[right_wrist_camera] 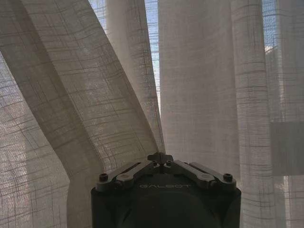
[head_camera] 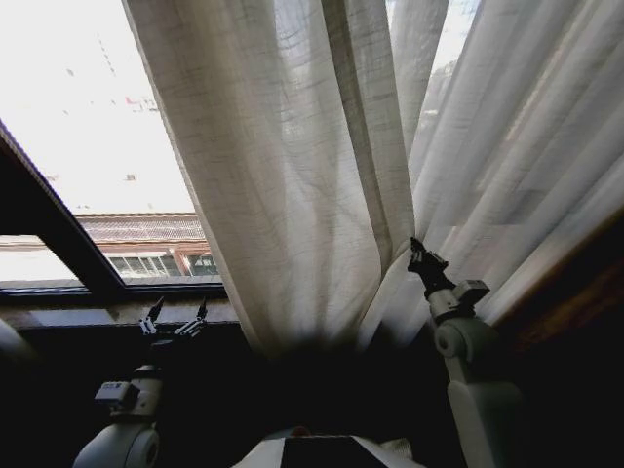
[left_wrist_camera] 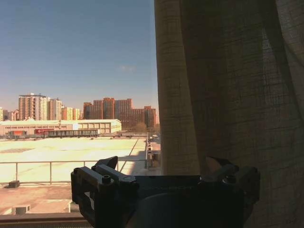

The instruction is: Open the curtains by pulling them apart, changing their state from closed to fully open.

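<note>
Your right claw [head_camera: 417, 248] is pressed together, pinching the curtains [head_camera: 292, 175] at their inner edge; left claw [head_camera: 175, 314] spread, idle by the sill. Pulling step: drag sideways next.

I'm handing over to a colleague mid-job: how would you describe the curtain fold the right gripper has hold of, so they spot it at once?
Start at the big window, whose left part is already uncovered. Two sheer off-white curtains hang to the right of that. Where they meet low down, the right gripper is shut on a bunched fold, which slants tautly toward it while neighbouring pleats hang looser.
</note>
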Robot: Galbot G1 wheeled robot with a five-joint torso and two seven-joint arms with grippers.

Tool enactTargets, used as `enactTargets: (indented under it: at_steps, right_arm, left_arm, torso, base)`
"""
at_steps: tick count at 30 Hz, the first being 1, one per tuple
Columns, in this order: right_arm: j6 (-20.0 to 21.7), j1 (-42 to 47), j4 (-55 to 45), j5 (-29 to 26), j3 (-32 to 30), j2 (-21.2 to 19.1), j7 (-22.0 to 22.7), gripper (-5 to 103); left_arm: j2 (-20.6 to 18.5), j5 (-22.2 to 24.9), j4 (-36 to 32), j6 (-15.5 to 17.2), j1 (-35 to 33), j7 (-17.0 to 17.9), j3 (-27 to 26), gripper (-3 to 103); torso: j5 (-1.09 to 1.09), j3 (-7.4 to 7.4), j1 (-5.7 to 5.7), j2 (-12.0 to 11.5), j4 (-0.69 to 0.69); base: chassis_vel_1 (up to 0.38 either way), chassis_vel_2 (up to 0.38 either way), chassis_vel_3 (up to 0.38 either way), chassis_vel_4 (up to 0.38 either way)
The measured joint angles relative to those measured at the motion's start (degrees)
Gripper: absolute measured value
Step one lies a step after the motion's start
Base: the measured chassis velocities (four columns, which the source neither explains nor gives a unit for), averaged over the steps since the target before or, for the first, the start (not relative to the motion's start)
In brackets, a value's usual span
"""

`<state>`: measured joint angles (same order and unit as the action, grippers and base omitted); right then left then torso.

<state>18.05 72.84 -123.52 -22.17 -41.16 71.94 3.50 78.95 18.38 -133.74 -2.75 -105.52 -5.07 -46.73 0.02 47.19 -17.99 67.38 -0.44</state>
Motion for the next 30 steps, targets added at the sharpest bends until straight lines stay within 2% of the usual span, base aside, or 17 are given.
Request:
enactTargets:
  at_steps: [12, 19, 25, 30]
  right_arm:
    - [-0.1, 0.1, 0.0, 0.2, -0.3, 0.0, -0.1, 0]
    - [-1.6, 0.4, 0.4, 1.2, 0.0, 0.2, -0.7, 0]
    - [-1.7, 0.4, 0.6, 1.4, 0.0, 0.2, -0.8, 0]
    - [-3.8, 0.2, 1.3, 1.7, 0.1, 0.2, -1.2, 0]
  left_arm:
    - [0.0, 0.0, 0.0, 0.0, 0.1, 0.0, 0.0, 100]
    - [0.0, 0.0, 0.1, 0.0, 0.1, 0.0, 0.0, 100]
    - [0.0, 0.0, 0.2, -0.1, 0.0, 0.0, 0.1, 100]
    - [0.0, 0.0, 0.2, -0.2, 0.0, 0.0, 0.0, 100]
  torso:
    - [-0.02, 0.0, 0.0, 0.0, 0.0]
    - [-0.02, 0.0, 0.01, 0.0, 0.0]
    - [0.02, 0.0, 0.0, 0.0, 0.0]
    - [-0.04, 0.0, 0.01, 0.0, 0.01]
  base:
    - [-0.352, -0.368, 0.362, 0.36]
    - [-0.349, -0.34, 0.346, 0.339]
    - [-0.277, -0.255, 0.275, 0.265]
    - [-0.21, -0.194, 0.204, 0.206]
